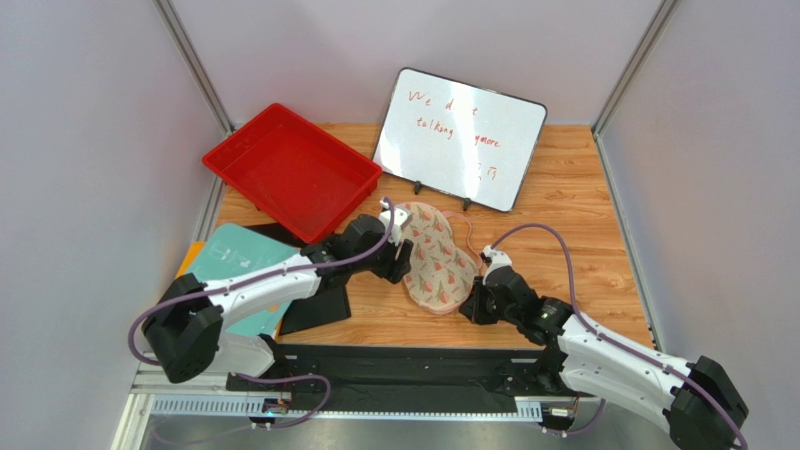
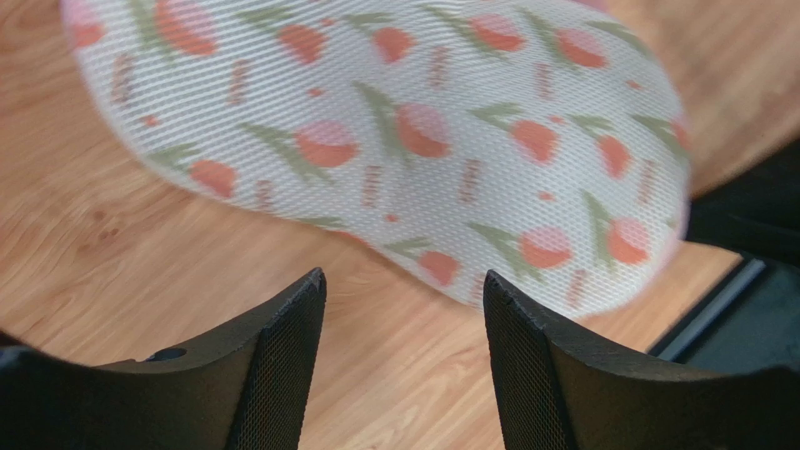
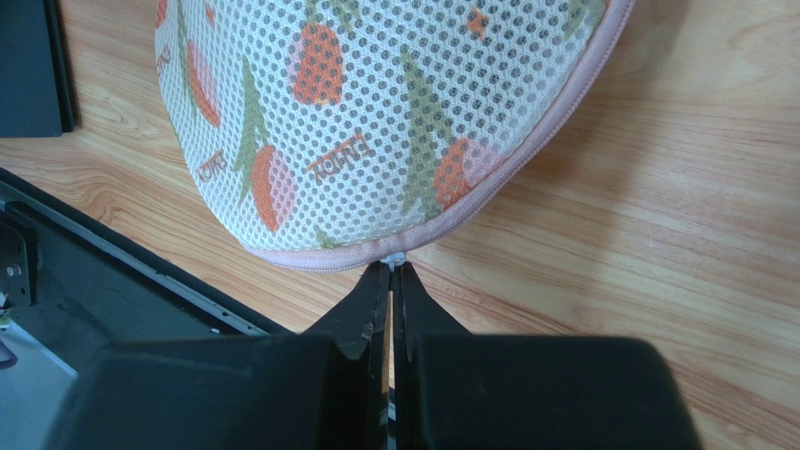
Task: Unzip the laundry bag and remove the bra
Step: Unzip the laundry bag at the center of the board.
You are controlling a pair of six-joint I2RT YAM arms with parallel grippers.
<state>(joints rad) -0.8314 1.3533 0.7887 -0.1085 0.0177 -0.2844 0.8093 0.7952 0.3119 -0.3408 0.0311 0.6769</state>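
cream laundry bag, contents unseen

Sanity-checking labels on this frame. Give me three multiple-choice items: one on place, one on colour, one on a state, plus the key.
1. Where does the laundry bag lie?
A. In the red tray
B. On the wooden table, in front of the whiteboard
C. On the teal book

2. What colour is its zipper edging?
A. Pink
B. Blue
C. Black

3. How is the right gripper?
A. Wide open above the bag
B. Clamped on the whiteboard
C. Shut at the bag's near edge

Key:
1 B: the top view shows it on bare wood just below the whiteboard.
2 A: the right wrist view shows a pink seam.
3 C: its fingers meet at that seam.
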